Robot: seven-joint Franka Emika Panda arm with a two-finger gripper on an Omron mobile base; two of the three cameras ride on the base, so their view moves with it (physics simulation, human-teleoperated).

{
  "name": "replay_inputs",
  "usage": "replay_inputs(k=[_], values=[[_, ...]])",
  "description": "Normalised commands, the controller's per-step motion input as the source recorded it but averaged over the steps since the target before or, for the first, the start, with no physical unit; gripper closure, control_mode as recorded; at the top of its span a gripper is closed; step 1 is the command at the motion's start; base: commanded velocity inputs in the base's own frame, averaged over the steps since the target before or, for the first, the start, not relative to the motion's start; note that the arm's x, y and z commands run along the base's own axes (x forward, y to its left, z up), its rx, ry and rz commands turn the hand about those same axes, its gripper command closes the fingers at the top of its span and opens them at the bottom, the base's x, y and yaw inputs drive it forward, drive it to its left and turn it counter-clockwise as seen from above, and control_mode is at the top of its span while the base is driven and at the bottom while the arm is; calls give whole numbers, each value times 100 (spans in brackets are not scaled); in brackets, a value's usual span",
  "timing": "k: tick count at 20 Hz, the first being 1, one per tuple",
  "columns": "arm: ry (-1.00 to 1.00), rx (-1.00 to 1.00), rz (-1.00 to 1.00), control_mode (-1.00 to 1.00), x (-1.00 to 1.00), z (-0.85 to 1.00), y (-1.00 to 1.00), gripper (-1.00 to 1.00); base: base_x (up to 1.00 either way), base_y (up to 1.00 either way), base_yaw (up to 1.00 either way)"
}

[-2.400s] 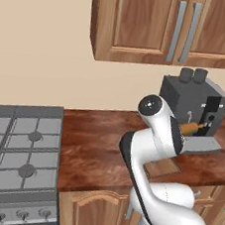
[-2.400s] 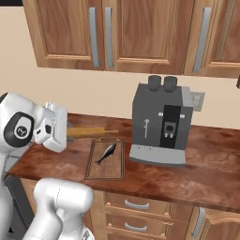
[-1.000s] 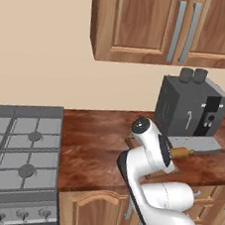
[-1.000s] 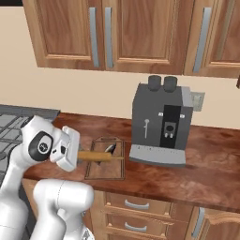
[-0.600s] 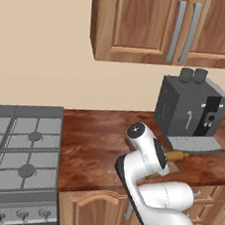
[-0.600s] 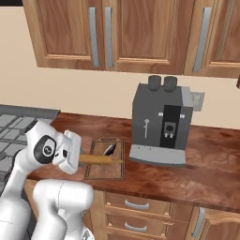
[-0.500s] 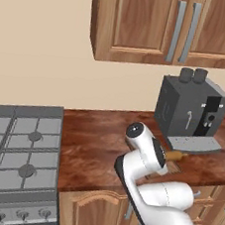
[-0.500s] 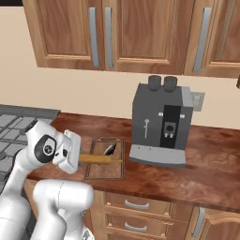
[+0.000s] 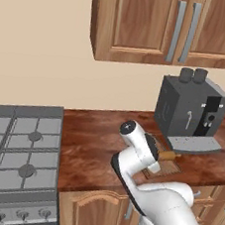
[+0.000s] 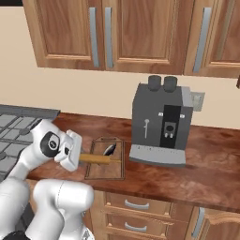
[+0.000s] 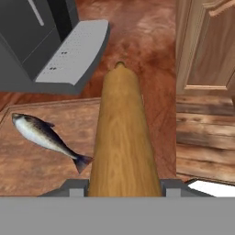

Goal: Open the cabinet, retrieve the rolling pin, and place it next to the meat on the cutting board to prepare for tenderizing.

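My gripper (image 10: pixel 80 158) is shut on the rolling pin (image 10: pixel 97 159), a tan wooden cylinder held level and low over the reddish-brown cutting board (image 10: pixel 101 174). In the hand view the rolling pin (image 11: pixel 123 133) runs straight away from the hand, along the right side of the cutting board (image 11: pixel 27 165). The meat is a small silver fish (image 11: pixel 43 134) lying to the pin's left on the board. From the left base, the rolling pin (image 9: pixel 169 155) pokes out past my forearm above the cutting board (image 9: pixel 167 165). Both doors of the wall cabinet (image 10: pixel 98 33) are closed.
A grey coffee machine (image 10: pixel 161 124) stands just right of the board, its drip tray (image 11: pixel 75 53) close to the pin's far end. A gas stove (image 9: pixel 15 147) lies to the left. Base cabinet drawers (image 10: pixel 136 206) sit below the counter edge.
The arm has come down and brought the rolling pin from above the counter to low over the cutting board. In the last half second it shifted a little to the left.
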Motion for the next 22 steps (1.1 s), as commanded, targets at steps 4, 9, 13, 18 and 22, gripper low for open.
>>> replay_inputs(k=[4, 9, 13, 18, 22], values=[[-2, 0, 0, -100, 24, -54, -7, 100, 0, 0, 0], [-3, 0, 0, -100, 22, -55, -14, 100, 0, 0, 0], [-4, -1, 0, -100, 24, -52, -13, 100, 0, 0, 0], [-3, 0, 0, -100, 8, -40, -5, 100, 0, 0, 0], [-3, 0, 0, -100, 13, -36, -2, -100, 0, 0, 0]])
